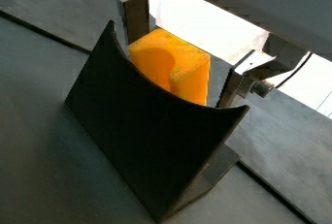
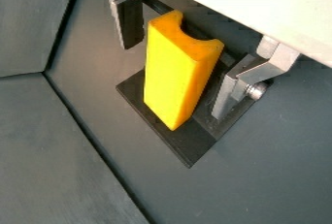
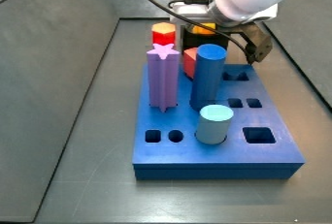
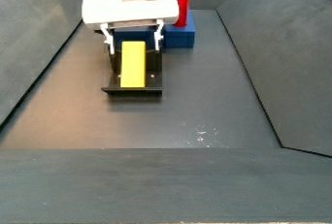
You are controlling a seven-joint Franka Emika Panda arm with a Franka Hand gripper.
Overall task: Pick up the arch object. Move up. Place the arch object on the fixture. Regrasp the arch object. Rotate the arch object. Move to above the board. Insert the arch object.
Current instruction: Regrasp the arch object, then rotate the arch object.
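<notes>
Hanging low over the fixture (image 4: 134, 84), the white arm reaches down at the far end of the dark floor (image 4: 195, 121), its end effector (image 4: 131, 46) pointing down at a slant. In both wrist views the silver fingers (image 2: 228, 90) stand on either side of the arch object (image 2: 178, 69), one plate at each flank of the yellow block. The dark pads are not pressing on it: in a wrist view a thin gap seems to show beside the finger (image 1: 135, 19), and the gripper is open.

The arch object (image 4: 132, 61) lies lengthwise on the fixture, leaning against its curved, scooped face (image 1: 155, 121), with its notched end up near the fingers. In a side view it runs from between the fingertips toward the near edge of the fixture's base plate.

The board (image 3: 215, 131) sits just behind the fixture, carrying a purple star peg (image 3: 162, 73), a blue cylinder (image 3: 209, 73), a pale-blue cylinder (image 3: 215, 124) and a red peg with a yellow top (image 3: 162, 32).
</notes>
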